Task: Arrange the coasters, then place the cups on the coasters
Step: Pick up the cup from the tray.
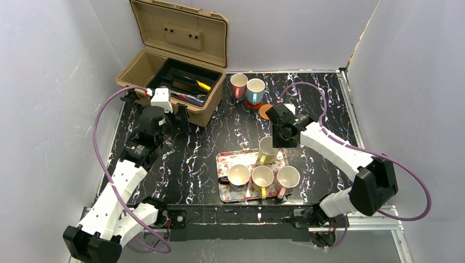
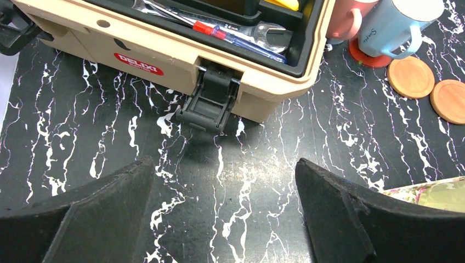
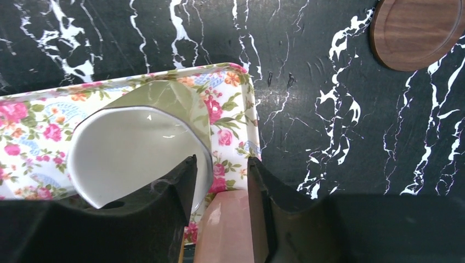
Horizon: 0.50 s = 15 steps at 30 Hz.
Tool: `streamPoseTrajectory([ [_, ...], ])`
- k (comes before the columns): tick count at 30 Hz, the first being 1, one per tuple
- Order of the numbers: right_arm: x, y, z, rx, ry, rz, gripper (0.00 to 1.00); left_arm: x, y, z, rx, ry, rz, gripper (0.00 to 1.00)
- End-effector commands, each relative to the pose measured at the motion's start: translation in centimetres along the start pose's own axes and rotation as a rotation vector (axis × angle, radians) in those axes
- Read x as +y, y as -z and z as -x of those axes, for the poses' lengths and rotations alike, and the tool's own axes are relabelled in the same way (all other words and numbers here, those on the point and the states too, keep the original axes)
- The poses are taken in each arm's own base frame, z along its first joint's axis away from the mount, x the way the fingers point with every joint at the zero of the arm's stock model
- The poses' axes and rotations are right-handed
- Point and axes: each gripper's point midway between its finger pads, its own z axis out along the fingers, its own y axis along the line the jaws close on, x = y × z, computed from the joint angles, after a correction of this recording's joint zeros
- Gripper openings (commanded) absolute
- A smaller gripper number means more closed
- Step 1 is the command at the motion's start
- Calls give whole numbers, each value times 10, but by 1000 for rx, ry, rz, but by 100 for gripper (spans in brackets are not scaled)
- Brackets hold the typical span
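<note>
My right gripper (image 1: 278, 140) (image 3: 222, 160) hangs over the floral tray (image 1: 226, 159) (image 3: 233, 104). Its jaws straddle the rim of a pale yellow cup (image 1: 267, 149) (image 3: 131, 142), one finger inside and the other outside with a gap to the wall. Below the jaws shows a pink cup (image 3: 227, 230) (image 1: 288, 178). A cream cup (image 1: 238, 175) and a yellow cup (image 1: 262, 178) also stand on the tray. At the back, a pink cup (image 1: 238, 85) (image 2: 345, 19) stands beside a blue cup (image 1: 255, 90) (image 2: 397, 24) on a red coaster (image 2: 368, 55). Two orange coasters (image 2: 410, 76) (image 2: 449, 101) and a brown coaster (image 3: 417, 33) lie on the table. My left gripper (image 1: 181, 118) (image 2: 224, 161) is open and empty.
An open tan toolbox (image 1: 170, 82) (image 2: 164, 55) with tools stands at the back left, its latch just beyond my left fingers. The black marble table (image 1: 219, 131) is walled by grey panels on the left, right and back.
</note>
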Motion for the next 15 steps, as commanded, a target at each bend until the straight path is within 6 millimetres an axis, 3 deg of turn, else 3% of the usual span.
streamPoseTrajectory([
  [1, -10, -9, -3, 3, -28, -58, 45, 2, 1, -4, 8, 1, 8, 98],
  [8, 7, -21, -11, 32, -54, 17, 35, 3, 1, -3, 6, -1, 11, 98],
  [15, 14, -24, -13, 47, -61, 47, 12, 3, 1, -3, 4, -1, 12, 98],
])
